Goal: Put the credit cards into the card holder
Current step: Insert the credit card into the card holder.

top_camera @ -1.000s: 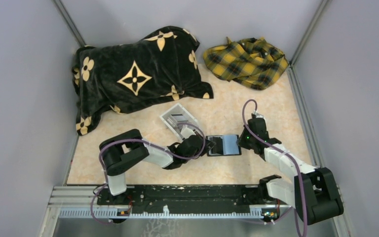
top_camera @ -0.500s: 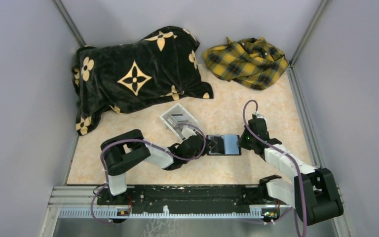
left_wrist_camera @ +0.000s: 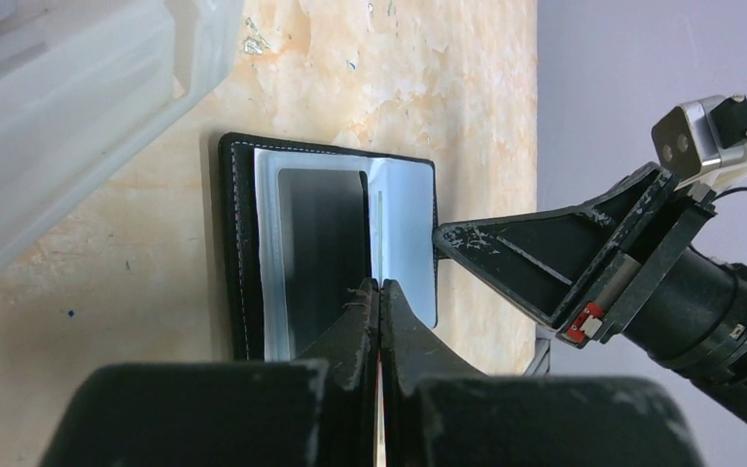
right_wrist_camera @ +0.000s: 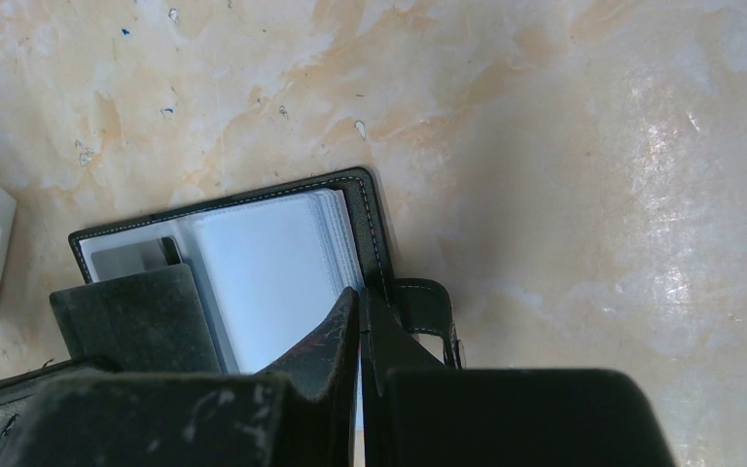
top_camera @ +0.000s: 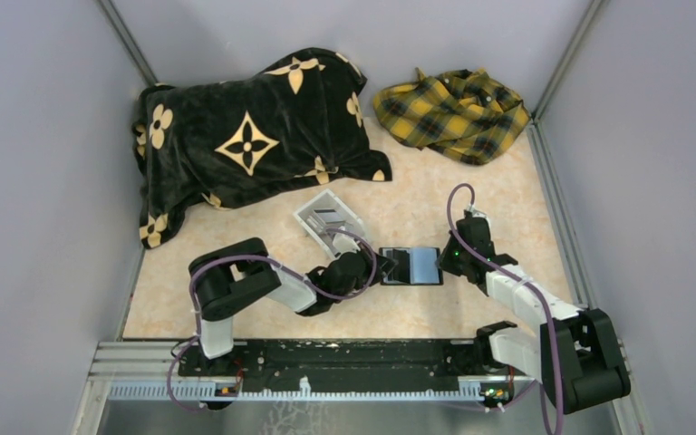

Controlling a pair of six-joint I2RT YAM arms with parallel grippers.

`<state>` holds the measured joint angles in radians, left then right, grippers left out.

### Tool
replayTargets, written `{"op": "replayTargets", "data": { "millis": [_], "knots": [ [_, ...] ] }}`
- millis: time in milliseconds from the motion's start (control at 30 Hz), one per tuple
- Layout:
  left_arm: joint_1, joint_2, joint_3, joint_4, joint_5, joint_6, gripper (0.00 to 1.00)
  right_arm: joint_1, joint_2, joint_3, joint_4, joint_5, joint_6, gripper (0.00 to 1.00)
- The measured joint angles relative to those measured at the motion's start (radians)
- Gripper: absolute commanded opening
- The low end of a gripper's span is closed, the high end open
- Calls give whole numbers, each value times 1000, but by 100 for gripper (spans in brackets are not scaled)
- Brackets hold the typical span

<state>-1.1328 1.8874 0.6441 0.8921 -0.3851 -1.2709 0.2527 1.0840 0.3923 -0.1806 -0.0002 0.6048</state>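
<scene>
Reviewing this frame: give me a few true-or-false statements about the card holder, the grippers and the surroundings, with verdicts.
1. The card holder lies open on the table. True.
2. The left gripper and right gripper are wide open. False: both are shut.
3. The card holder sits inside the white box. False: it lies on the table beside the box.
4. A yellow plaid cloth lies at the table's far right corner. True.

The card holder (top_camera: pixel 414 265) lies on the worktop (top_camera: pixel 517 181), the box (top_camera: pixel 328 217) just behind-left of it, the blanket (top_camera: pixel 245 136) farther back.
</scene>
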Motion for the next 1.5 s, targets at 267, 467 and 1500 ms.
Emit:
{"op": "replayTargets", "data": {
  "millis": [267, 467, 1500],
  "knots": [
    [0, 37, 0, 55, 3, 86, 0, 0, 0, 0, -1, 0, 1, 0],
    [0, 53, 0, 74, 3, 95, 0, 0, 0, 0, -1, 0, 1, 0],
    [0, 130, 44, 157, 1, 85, 0, 0, 6, 0, 2, 4, 0, 0]
  ]
}}
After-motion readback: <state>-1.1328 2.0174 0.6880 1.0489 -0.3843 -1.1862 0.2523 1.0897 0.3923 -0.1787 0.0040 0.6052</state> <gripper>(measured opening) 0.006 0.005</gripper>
